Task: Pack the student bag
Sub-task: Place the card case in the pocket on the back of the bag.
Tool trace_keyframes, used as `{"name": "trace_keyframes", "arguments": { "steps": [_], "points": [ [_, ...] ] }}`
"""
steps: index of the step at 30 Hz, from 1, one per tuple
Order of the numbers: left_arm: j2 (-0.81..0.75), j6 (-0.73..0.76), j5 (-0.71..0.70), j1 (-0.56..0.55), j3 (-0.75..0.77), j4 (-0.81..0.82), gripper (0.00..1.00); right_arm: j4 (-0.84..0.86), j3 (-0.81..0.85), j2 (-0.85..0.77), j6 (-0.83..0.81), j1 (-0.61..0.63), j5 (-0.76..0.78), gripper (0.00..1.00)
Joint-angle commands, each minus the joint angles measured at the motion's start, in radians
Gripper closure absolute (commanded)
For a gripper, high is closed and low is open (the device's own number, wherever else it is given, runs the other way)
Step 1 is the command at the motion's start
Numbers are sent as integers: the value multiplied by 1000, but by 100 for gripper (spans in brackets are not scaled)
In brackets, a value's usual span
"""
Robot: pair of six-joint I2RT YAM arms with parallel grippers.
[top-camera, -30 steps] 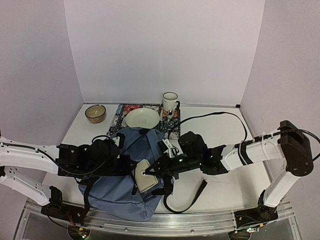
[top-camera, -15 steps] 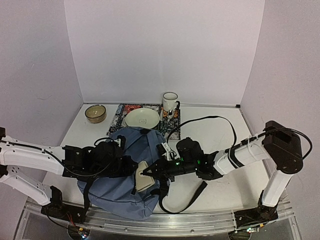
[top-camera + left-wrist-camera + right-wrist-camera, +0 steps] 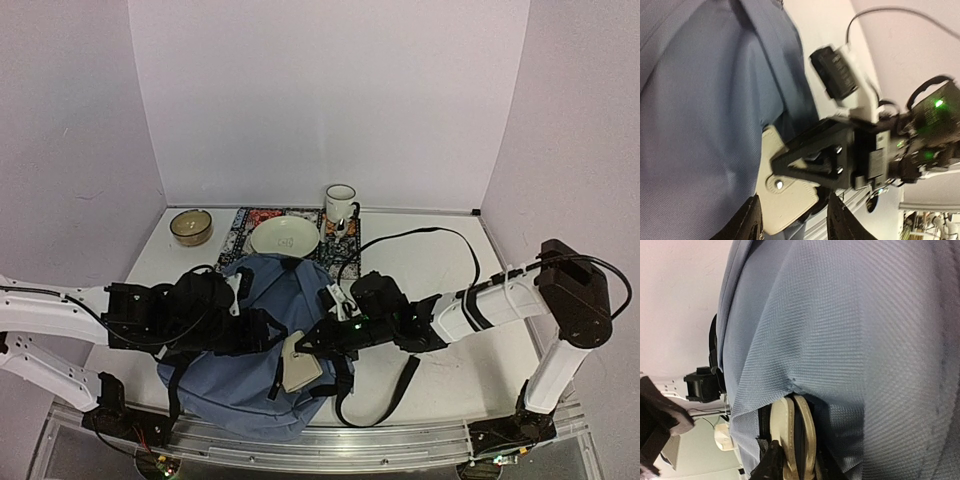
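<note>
The slate-blue student bag [image 3: 225, 385] lies at the near middle of the table, between my two arms. It fills much of the left wrist view [image 3: 700, 100] and the right wrist view [image 3: 865, 315]. My right gripper [image 3: 305, 343] is shut on a flat beige case [image 3: 300, 371] with a rivet [image 3: 785, 205]. It holds the case edge-on at a dark opening under a fold of the bag [image 3: 790, 430]. My left gripper [image 3: 272, 332] is open just left of the case, over the bag. Its fingertips [image 3: 752, 222] stand apart.
At the back stand a brown bowl [image 3: 190, 226], a cream plate [image 3: 285, 237] on a patterned mat [image 3: 245, 222], and a white mug [image 3: 340, 203]. A black bag strap [image 3: 392, 385] loops on the table to the bag's right. A black cable [image 3: 430, 235] runs behind the right arm.
My right gripper has carried the beige case a little lower and nearer, against the bag's fold. My left gripper has slid right across the bag towards the case.
</note>
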Motion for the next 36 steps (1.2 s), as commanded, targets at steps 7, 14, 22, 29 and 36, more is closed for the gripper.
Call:
{"name": "trace_keyframes", "arguments": {
  "steps": [7,14,22,29,36],
  "points": [
    [68,-54,-7,-19,89,-280,50,-1,48,-20,-10,1,-8,100],
    [135,-13,17,-21,130,-284,53,27,67,10,8,5,-12,100],
    [231,39,24,-24,174,-285,65,64,71,27,24,11,-12,100],
    [261,59,35,-28,213,-271,80,118,58,31,51,23,21,100],
    [247,62,68,-29,197,-162,100,204,53,53,88,30,38,100]
  ]
}}
